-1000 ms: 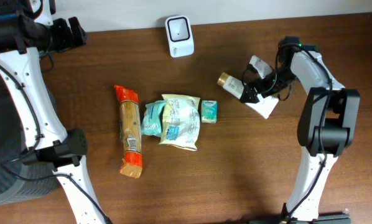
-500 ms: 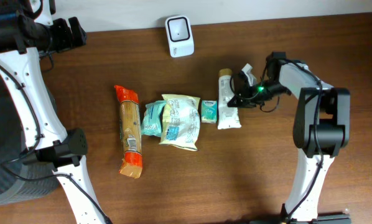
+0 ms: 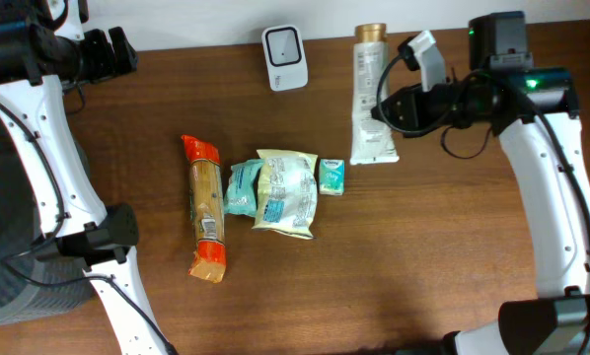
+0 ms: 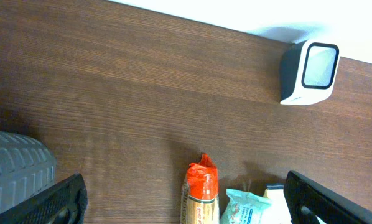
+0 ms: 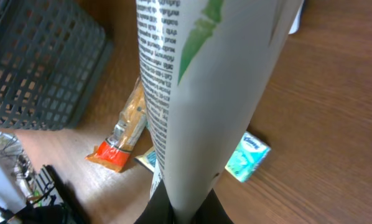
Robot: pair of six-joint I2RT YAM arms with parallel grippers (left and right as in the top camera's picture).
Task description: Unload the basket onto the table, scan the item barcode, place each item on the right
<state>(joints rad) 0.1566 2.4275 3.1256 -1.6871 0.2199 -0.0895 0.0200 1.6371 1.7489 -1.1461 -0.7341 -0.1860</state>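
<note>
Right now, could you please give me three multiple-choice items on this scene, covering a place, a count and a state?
1. Where is the white tube relative to the scanner? A. on the right arm's side B. on the left arm's side C. lying on top of it
2. How many packaged items lie in the row mid-table? A. two B. four C. six
3. What is the right gripper's state? A. open, empty B. shut on the white tube C. out of view
Answers: 1 A, overhead the tube sits toward the right arm from the scanner. 2 B: orange-ended pack, teal packet, snack bag, small teal pack. 3 B, it is clamped on the tube.
</note>
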